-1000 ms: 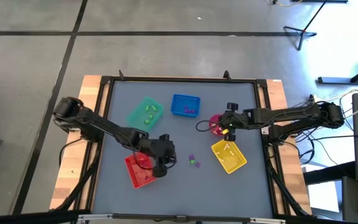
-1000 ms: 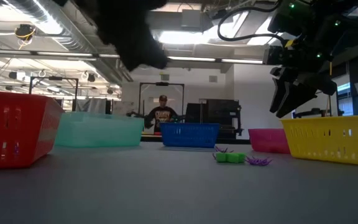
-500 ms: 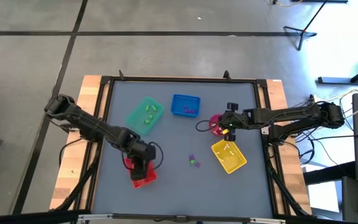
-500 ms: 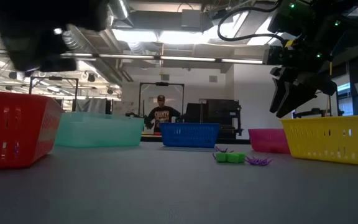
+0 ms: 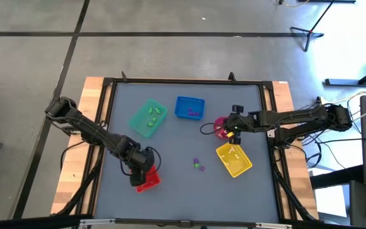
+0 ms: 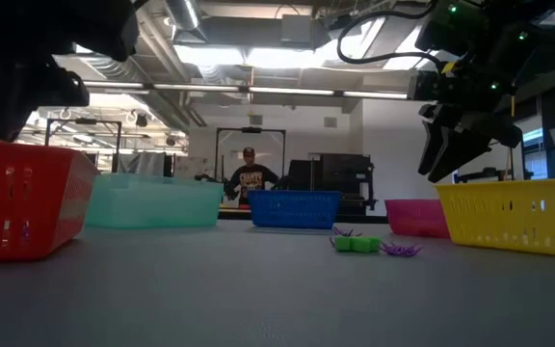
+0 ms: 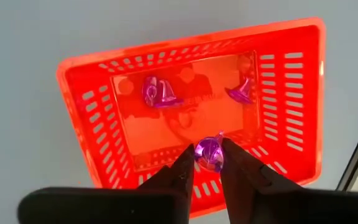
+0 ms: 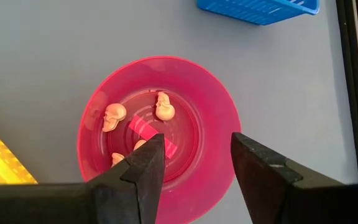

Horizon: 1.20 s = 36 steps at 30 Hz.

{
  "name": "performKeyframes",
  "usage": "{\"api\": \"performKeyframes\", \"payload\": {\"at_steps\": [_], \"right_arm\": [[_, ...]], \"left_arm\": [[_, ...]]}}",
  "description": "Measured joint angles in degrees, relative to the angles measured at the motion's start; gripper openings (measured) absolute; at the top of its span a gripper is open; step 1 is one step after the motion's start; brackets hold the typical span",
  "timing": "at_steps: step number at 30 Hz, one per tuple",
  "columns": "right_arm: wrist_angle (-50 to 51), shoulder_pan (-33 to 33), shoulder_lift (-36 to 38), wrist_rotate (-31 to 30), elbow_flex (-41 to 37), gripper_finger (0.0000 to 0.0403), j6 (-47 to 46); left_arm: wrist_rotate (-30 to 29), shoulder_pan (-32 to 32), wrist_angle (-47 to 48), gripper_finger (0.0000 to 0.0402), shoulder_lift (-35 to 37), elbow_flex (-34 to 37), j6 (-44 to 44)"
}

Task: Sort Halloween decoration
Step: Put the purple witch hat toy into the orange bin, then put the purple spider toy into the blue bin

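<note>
- The left gripper [image 7: 207, 163] is now hanging right over the red tray [image 5: 148, 181] near the bench's [image 5: 170, 197] front-left part; a second ago it was further in toward the bench's middle, beside the loose trinkets, and half a second ago it was just arriving at the tray.
- It is pinching a small purple trinket [image 7: 209, 154] between its narrowed fingertips, directly above the tray's floor, where three other purple pieces [image 7: 159, 94] are already lying.
- Judging from that, the carry is finished and only the release is left for this piece.
- The right gripper [image 8: 191, 155] is hovering over the round pink bowl [image 8: 216, 118] by the bench's right edge, fingers partly open and holding nothing; it is looking unchanged across the second. Pale skull trinkets [image 8: 114, 116] are sitting in the bowl.
- A green piece [image 6: 356, 244] and spidery purple ones [image 6: 400, 250] are waiting loose on the bench between the red tray and the yellow tray [image 5: 234, 159]; the green tray [image 5: 149, 117] and blue tray [image 5: 190, 107] toward the back edge are each holding a few items.
- From overhead the left arm is covering much of the red tray, so its contents are showing only from the wrist.
- At bench level the left arm is just a dark mass cut off at the upper corner, and the held trinket's exact shape is hard to make out.
- A person [image 6: 250, 175] is standing far behind the bench.
</note>
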<state>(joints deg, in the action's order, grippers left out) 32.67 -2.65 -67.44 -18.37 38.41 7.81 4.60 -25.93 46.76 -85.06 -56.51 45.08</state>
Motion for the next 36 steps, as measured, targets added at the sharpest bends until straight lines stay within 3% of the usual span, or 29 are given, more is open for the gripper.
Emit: {"api": "performKeyframes", "payload": {"at_steps": [20, 29, 36], "right_arm": [[0.00, 0.00, 0.01, 0.00, 0.00, 0.0183, 0.00], [0.28, -0.01, 0.04, 0.00, 0.53, 0.0183, 0.04], [0.41, 0.01, 0.06, 0.00, 5.75, 0.0183, 0.04]], "left_arm": [[-2.50, 0.02, 0.20, 0.0165, -0.02, 0.02, 4.31], [-4.44, 0.02, -2.13, 0.0175, -0.05, 0.03, 4.33], [-6.91, 0.04, -5.70, 0.0175, -0.07, 0.04, 4.32]]}}
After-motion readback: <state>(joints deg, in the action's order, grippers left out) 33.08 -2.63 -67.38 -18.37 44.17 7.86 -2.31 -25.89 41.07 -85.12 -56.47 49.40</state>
